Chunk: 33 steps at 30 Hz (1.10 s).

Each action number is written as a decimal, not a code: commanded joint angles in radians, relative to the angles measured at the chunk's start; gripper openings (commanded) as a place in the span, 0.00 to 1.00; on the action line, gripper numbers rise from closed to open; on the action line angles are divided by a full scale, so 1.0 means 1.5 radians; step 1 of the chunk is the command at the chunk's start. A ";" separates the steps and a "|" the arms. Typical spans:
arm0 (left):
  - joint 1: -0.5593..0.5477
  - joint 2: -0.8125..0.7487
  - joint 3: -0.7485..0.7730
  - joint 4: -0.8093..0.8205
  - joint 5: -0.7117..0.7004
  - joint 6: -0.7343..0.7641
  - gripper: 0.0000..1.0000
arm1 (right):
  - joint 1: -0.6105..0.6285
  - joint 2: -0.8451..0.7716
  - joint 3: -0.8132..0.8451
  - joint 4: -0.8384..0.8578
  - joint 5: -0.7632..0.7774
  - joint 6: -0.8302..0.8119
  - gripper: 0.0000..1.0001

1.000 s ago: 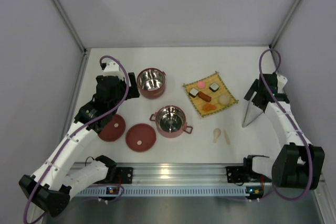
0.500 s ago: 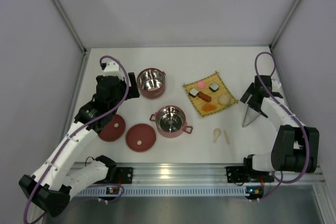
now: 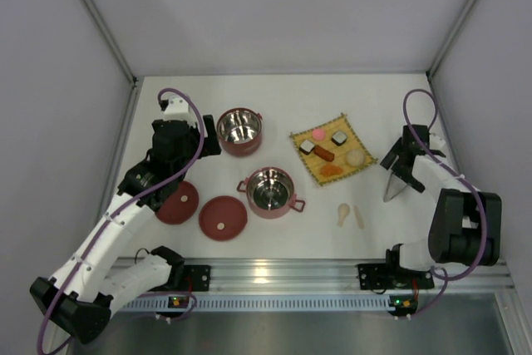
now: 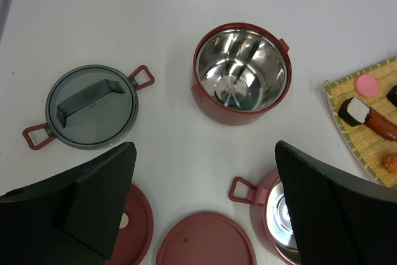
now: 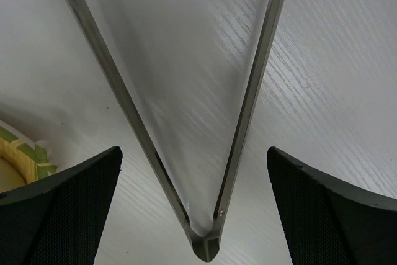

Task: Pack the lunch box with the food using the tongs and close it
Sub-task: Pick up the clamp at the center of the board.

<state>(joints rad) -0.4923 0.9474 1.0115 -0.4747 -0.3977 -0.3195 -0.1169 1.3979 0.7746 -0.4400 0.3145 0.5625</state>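
Top external view: six food pieces (image 3: 318,133) sit on the yellow mat (image 3: 342,150). Left of it stand two lunch-box bowls (image 3: 239,148), two red lids (image 3: 223,218) and one grey lid (image 4: 92,107), with the left gripper (image 4: 205,146) spread wide above them. Below the mat lie a beige spoon and a beige stick. Right of it lie the tongs (image 3: 391,189), with the right gripper (image 5: 193,150) astride them, wide and holding nothing.

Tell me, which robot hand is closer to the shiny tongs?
Right. The right gripper hangs open around the arms of the tongs. The left gripper is far across the table, near the lunch box bowls.
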 commanded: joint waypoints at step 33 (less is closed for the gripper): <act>0.001 0.002 0.017 0.010 0.000 -0.001 0.99 | -0.030 0.051 -0.016 0.108 -0.042 -0.024 0.36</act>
<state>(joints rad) -0.4923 0.9474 1.0115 -0.4751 -0.3977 -0.3195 -0.1474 1.4746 0.7593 -0.3290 0.2573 0.5316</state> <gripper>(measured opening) 0.987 0.367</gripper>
